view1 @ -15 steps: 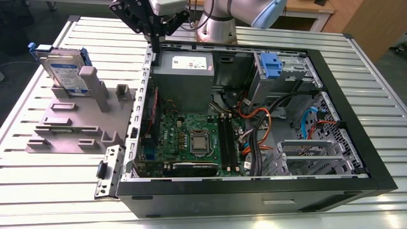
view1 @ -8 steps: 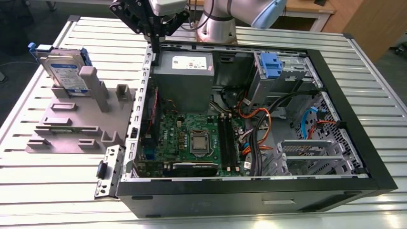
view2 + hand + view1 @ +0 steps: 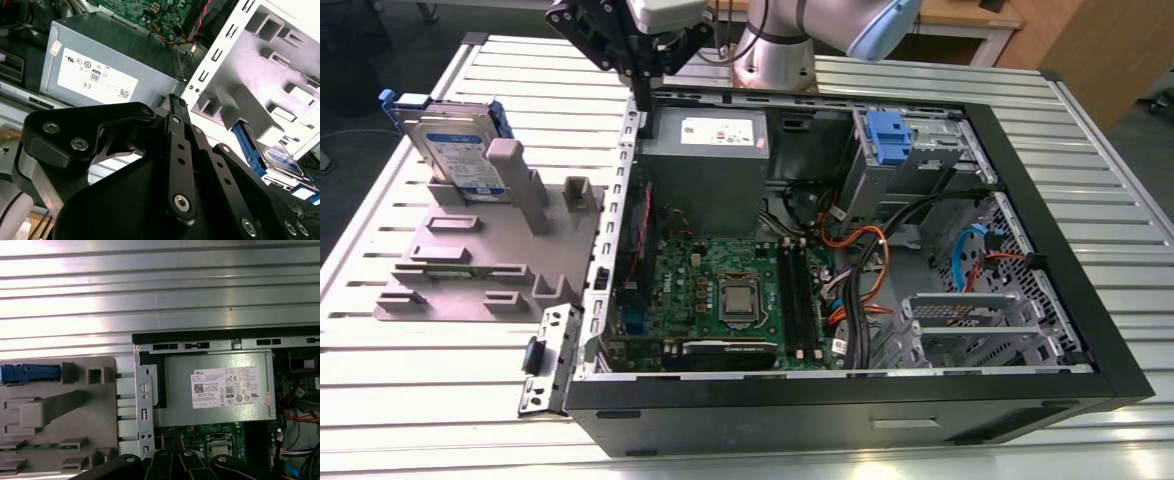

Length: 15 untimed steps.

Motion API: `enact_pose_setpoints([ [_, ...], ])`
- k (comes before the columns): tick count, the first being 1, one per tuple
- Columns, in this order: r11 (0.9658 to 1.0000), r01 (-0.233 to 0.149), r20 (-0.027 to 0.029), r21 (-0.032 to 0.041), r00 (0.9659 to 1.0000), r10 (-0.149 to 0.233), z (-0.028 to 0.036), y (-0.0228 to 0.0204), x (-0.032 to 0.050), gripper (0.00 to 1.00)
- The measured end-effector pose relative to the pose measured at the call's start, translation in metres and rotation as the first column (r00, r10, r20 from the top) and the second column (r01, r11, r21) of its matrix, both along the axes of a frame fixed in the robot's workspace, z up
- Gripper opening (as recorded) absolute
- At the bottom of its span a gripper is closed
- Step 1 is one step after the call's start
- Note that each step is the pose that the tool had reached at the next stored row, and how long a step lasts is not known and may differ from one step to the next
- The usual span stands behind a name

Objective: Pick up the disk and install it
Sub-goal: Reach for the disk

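The tool (image 3: pixel 172 101) hung with its jaws together and nothing held, above the case (image 3: pixel 1041 200) wall, the power supply (image 3: pixel 707 150) just below it. The disk (image 3: pixel 454 150) stood upright in the grey holder (image 3: pixel 467 265) on the tabletop (image 3: pixel 400 420), off to the tool's side and well apart from it. Judged: a sound pick required the jaws parted before descent, an approach from above, a hold across the flat faces clear of the blue rails (image 3: pixel 403 101), and a straight lift.
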<state>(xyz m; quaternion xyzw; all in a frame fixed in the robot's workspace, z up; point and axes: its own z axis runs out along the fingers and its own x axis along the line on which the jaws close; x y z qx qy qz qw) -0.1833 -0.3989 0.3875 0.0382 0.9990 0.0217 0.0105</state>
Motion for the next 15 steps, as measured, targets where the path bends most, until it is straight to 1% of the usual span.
enact_pose_setpoints([
  [4, 1.0000, 0.000, -0.0001, 0.0000, 1.0000, 0.000, -0.0001, 0.0000, -0.0025, 0.11],
  [7, 1.0000, 0.000, -0.0011, -0.0001, 1.0000, 0.000, -0.0002, 0.0000, -0.0033, 0.11],
  [15, 1.0000, 0.000, -0.0010, 0.0000, 1.0000, 0.000, -0.0003, 0.0000, -0.0058, 0.11],
])
